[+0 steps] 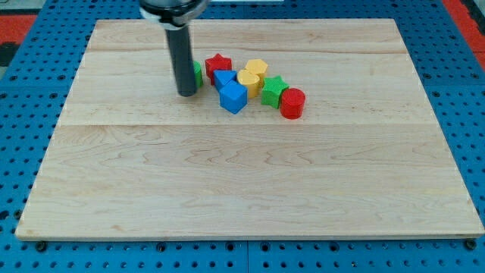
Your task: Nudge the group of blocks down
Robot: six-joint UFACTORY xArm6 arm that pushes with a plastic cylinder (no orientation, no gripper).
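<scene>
A group of blocks lies on the wooden board [227, 174], above its middle. It holds a red star [218, 64], a blue block [223, 77], a blue cube [234, 98], two yellow blocks [257, 68] [248, 80], a green star [273, 89] and a red cylinder [292, 102]. A green block [197, 73] at the group's left end is mostly hidden behind the rod. My tip [186, 93] rests on the board at the group's left end, touching or nearly touching the green block, left of the blue cube.
The board lies on a blue pegboard surface [23, 114] that surrounds it. A red area [19, 23] shows at the view's top left corner and another at the top right.
</scene>
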